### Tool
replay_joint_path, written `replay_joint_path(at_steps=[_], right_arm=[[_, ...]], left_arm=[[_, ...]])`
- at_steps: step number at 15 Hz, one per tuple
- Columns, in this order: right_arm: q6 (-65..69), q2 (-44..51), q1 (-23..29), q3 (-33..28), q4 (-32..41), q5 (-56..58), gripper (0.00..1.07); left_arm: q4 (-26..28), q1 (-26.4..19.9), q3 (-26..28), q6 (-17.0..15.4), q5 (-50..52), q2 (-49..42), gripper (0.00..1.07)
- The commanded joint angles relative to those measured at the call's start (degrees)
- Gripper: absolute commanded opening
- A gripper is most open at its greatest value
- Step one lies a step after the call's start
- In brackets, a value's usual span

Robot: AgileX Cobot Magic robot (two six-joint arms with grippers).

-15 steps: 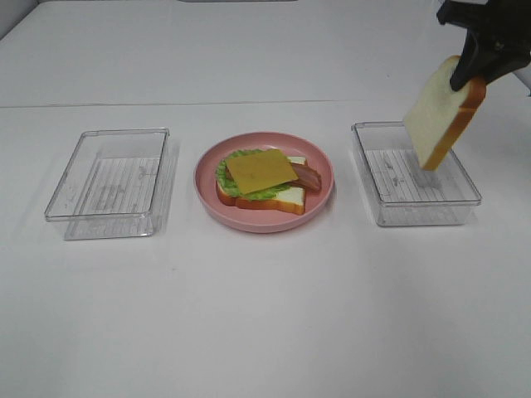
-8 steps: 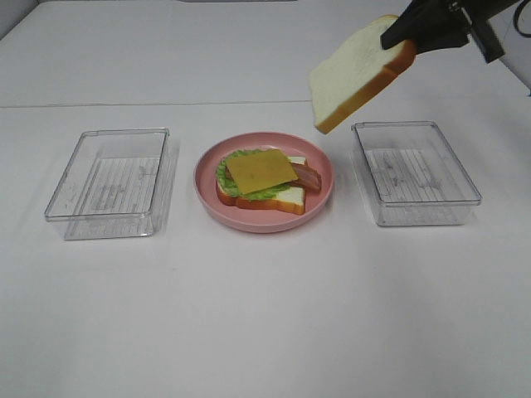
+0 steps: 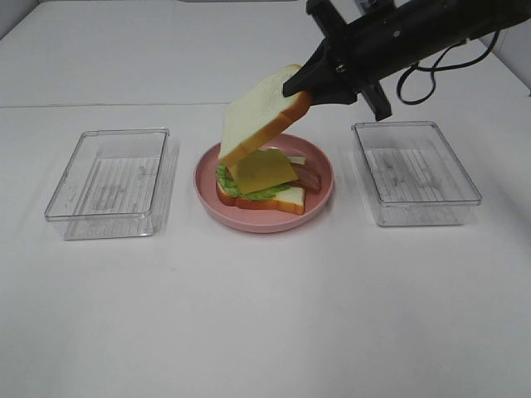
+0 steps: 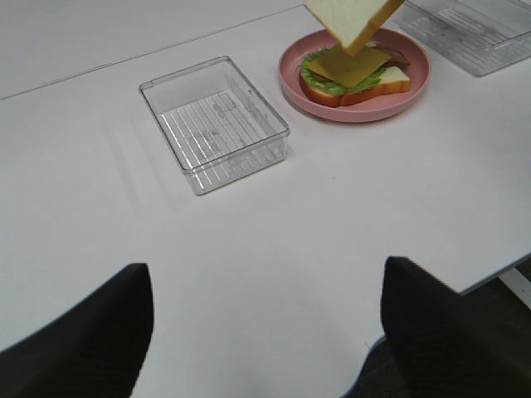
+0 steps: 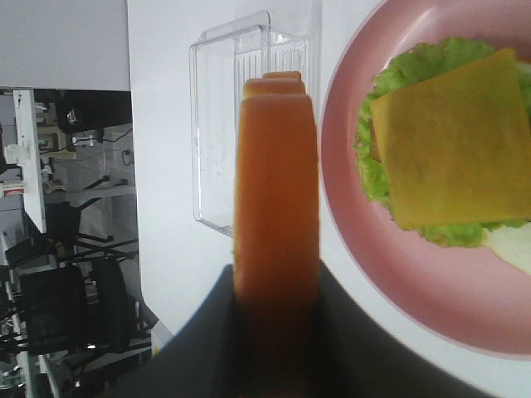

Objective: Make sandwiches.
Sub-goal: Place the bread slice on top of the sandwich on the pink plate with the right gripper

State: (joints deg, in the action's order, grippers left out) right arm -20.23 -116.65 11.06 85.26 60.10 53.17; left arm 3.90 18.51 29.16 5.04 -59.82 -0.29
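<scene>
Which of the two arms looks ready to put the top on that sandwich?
The right one, I'd say. Its right gripper already pinches the bread slice by the crust, tilted over the cheese on the pink plate. The left gripper hangs open, far from the plate.

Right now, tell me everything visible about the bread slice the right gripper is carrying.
The bread slice is a toy: pale cream face, orange-brown crust all round. The right gripper pinches it at one crust edge. It hangs tilted, lower end down over the cheese on the pink plate, apparently not yet resting on the stack.
</scene>
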Motion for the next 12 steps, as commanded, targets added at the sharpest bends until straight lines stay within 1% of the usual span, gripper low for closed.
replay_joint_path(at_steps=[1, 2, 6, 11, 12], right_arm=[[-3.1, -3.9, 1.0, -0.6, 6.2, -1.5, 0.0], [-4.2, -5.4, 1.0, -0.6, 8.4, -1.8, 0.0], [-5.3, -10.1, 1.0, -0.6, 11.7, -2.1, 0.0], [-5.2, -10.7, 1.0, -0.6, 11.7, -4.9, 0.0], [-5.0, -10.7, 1.0, -0.6, 11.2, -4.9, 0.1]], left_arm=[[0.5, 0.1, -0.2, 0.1, 0.1, -1.2, 0.73], [0.5, 0.1, -0.2, 0.1, 0.1, -1.2, 0.73], [0.5, 0.1, -0.2, 0.1, 0.1, -1.2, 0.73], [0.5, 0.1, -0.2, 0.1, 0.1, -1.2, 0.73], [0.5, 0.1, -0.2, 0.1, 0.1, -1.2, 0.73]])
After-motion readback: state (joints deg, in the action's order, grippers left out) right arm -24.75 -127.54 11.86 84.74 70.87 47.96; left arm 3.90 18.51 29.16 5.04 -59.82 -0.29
